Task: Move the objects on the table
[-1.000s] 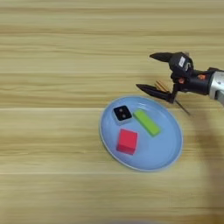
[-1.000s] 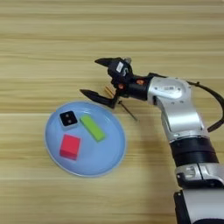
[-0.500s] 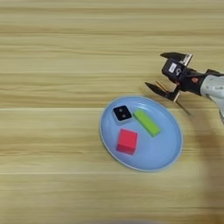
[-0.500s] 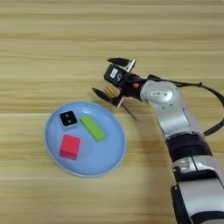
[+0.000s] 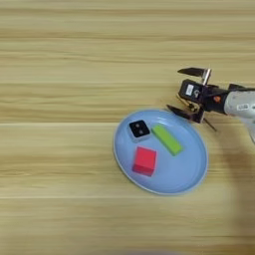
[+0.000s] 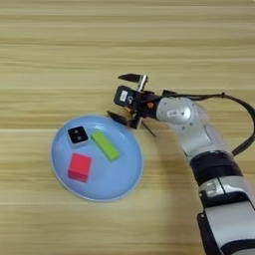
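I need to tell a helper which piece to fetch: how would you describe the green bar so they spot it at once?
Start at the round light-blue plate on the wooden table. Three pieces lie on it: the green bar sits toward the right, lying diagonally. Unlike the red cube and the small black-and-white cube, it is long, flat and bright green.

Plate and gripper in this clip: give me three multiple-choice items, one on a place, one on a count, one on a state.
1. Where does the green bar lie?
A. on the bare table
B. on the blue plate
C. in the gripper

2. How many things lie on the plate?
A. one
B. three
C. five

3. How do the jaws of the right gripper stand?
A. open
B. shut on the red cube
C. shut on nothing

Key: 1 B, it rests inside the rim; 2 B, bar, red cube, black-and-white cube; 3 A, a wide gap shows.
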